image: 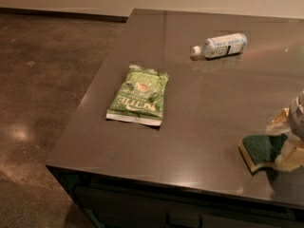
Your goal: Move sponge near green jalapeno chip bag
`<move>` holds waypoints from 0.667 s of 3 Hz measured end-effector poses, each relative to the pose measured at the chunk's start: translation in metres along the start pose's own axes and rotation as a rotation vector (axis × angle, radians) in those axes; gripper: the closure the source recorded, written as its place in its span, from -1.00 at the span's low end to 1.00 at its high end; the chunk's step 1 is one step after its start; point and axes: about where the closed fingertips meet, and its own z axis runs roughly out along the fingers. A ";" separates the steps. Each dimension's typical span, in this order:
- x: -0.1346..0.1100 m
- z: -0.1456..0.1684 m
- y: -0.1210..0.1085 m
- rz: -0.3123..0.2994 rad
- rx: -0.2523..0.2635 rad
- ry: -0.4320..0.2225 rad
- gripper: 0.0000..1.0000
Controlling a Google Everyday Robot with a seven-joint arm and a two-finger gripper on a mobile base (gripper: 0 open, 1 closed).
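Note:
The sponge point(260, 149), dark green on top with pale yellow foam below, lies near the front right of the dark table point(204, 103). My gripper point(284, 141) comes in from the right edge, with its pale fingers point(279, 123) on either side of the sponge's right end. The green jalapeno chip bag point(139, 95) lies flat near the table's left edge, well to the left of the sponge and apart from it.
A clear plastic bottle point(220, 45) with a white label lies on its side at the back of the table. The table's left edge drops to a brown polished floor point(42, 103). A wall runs along the back.

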 end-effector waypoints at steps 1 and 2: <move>-0.011 -0.003 -0.007 -0.004 -0.002 0.003 0.25; -0.038 -0.001 -0.017 -0.020 -0.002 -0.014 0.69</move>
